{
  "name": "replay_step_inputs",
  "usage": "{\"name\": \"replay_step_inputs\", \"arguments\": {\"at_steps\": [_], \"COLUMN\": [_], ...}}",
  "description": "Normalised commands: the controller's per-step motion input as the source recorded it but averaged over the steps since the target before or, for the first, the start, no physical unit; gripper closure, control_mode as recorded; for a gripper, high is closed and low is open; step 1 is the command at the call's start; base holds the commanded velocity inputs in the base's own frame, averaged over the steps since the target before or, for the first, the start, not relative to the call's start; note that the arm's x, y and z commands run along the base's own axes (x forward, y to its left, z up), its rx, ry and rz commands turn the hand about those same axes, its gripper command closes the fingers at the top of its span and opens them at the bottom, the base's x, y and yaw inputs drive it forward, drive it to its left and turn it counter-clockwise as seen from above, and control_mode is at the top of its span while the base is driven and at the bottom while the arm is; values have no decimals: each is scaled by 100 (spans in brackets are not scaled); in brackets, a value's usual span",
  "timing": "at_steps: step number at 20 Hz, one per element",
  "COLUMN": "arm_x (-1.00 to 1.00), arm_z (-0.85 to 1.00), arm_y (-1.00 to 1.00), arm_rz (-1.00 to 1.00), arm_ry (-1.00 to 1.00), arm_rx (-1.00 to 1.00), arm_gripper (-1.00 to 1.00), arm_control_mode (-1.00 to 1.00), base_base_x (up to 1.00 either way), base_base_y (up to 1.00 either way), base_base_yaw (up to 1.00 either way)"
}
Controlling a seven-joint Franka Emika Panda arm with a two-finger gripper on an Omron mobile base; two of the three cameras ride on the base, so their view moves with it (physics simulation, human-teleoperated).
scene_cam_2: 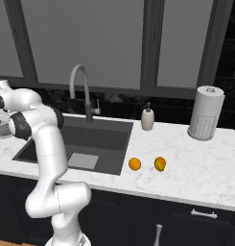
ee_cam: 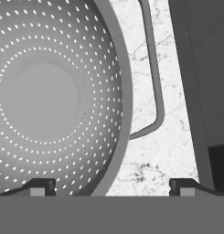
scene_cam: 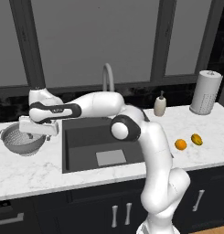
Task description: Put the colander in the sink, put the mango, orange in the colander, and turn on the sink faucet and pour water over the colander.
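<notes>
Two finger tips stand wide apart on the gripper (ee_cam: 109, 187), holding nothing; in the hand view one tip sits inside the colander (ee_cam: 54, 96) bowl and the other outside it over the marble counter (ee_cam: 154, 160), so the jaws straddle the rim (ee_cam: 125, 91) on the side nearest the sink (ee_cam: 200, 91). The colander's wire side handle (ee_cam: 154, 82) loops out from that same rim, just beside the gap between the tips. Judgement: the hand looks lined up to drop and close on the rim; the pinch point lies directly below the jaws, wall running across the gap. In the left base view the colander (scene_cam: 22, 139) sits on the counter left of the sink (scene_cam: 102, 141), under the hand, well apart from the basin's lighter square patch. First step not done yet: colander not in the sink. The orange (scene_cam_2: 135, 164) and the yellowish mango (scene_cam_2: 160, 164) lie near each other on the counter right of the sink, untouched. The gooseneck faucet (scene_cam_2: 80, 89) stands behind the basin, soap dispenser (scene_cam_2: 147, 118) to its right, paper towel roll (scene_cam_2: 204, 113) further right. Dark window panes behind.
</notes>
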Motion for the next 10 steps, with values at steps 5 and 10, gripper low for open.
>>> {"name": "replay_step_inputs", "arguments": {"at_steps": [5, 10], "arm_x": [13, 4], "arm_z": [-23, -41], "arm_y": [0, 0], "arm_rz": [0, 0], "arm_ry": [0, 0], "arm_rx": [0, 0], "arm_gripper": [-100, -100], "arm_control_mode": [-100, -100], "base_base_x": [0, 0], "base_base_y": [0, 0], "base_base_yaw": [0, 0]}}
